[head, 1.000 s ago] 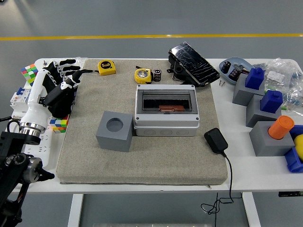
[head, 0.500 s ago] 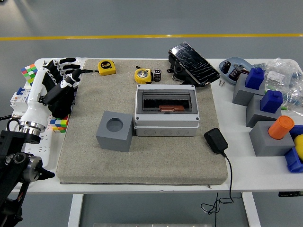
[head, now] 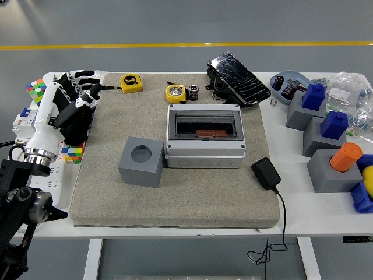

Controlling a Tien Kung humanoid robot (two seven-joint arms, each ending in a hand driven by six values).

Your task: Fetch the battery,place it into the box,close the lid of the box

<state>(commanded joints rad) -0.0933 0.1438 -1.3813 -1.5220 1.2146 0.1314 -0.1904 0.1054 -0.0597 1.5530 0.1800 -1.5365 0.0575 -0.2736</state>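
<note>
One hand in view, the left hand (head: pixel 78 96), sitting at the far left edge of the grey mat (head: pixel 111 198); its fingers look loosely spread and it's got nothing in it; no right arm anywhere in the shot.

The battery (head: pixel 193 92) is a small dark cylinder lying just behind the box (head: pixel 204 135), off the box's back-left corner and right beside a yellow tape measure (head: pixel 176 93); can't really tell how its long axis runs, it's too small in this view, looks roughly stood on end or pointing at the camera.

So the thing that matters; from the hand, the battery is off to the right across the mat, at about the same depth, with a second yellow tape measure (head: pixel 131 83) sitting between them along the back edge; well apart, not a short hop. I'd guess the reach has to go sideways over that tape.

Box lid looks like it's down already (smoky clear window, something reddish under it); a grey cube with a round hole (head: pixel 140 161) sits touching the box's front-left corner.
</note>
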